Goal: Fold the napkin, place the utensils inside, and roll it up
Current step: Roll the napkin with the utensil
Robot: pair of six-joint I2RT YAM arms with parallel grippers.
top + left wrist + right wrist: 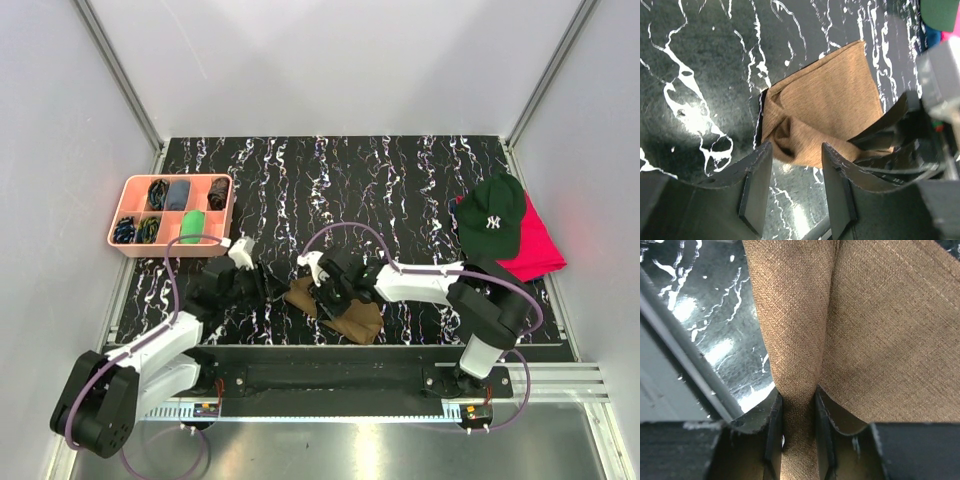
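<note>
Napkin [362, 322] folded, lying on the table [400, 180] near its front edge, between both hands. I see right hand [798, 410] pinched onto a raised fold of it. Left hand [796, 150] open, fingers just short of its left end.

**One readable mark: "NY" on the cap**

A white interlocked "NY" monogram sits on the front panel of the dark green cap [490, 215]. The cap is at the far right of the table, lying partly on the red cloth [542, 252]. The letters are small in the overhead view but legible. The left wrist view catches only the cap's edge, with the logo out of sight. No other text can be read in any view.
</note>
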